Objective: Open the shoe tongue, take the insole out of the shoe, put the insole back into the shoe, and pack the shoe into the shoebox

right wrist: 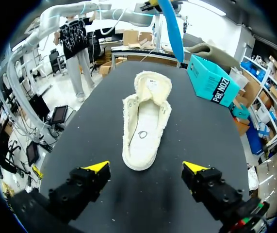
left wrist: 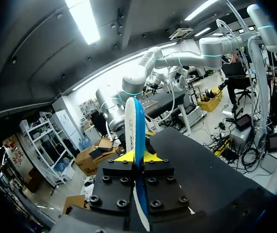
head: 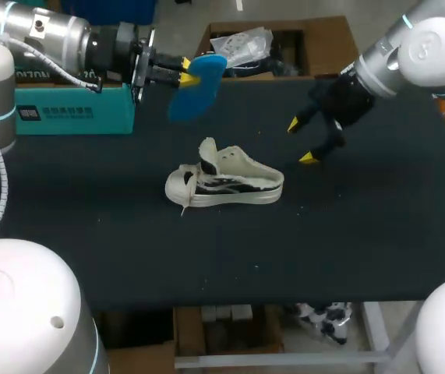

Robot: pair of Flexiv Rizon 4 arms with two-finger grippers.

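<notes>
A cream canvas shoe [head: 224, 184] lies on the black table, toe to the left, its tongue pulled up and its inside bare [right wrist: 146, 124]. My left gripper [head: 186, 72] is shut on the blue insole [head: 199, 84], holding it edge-up in the air behind and left of the shoe; in the left wrist view the insole [left wrist: 138, 141] stands between the yellow tips. My right gripper [head: 301, 141] hangs open to the right of the shoe's heel, its fingers [right wrist: 95, 167] wide apart with the heel ahead of them. The teal shoebox [head: 74, 109] sits at the back left.
A brown cardboard carton [head: 269, 47] with packing paper stands beyond the table's far edge. The table's front and right hold nothing but the black cloth [head: 362, 234].
</notes>
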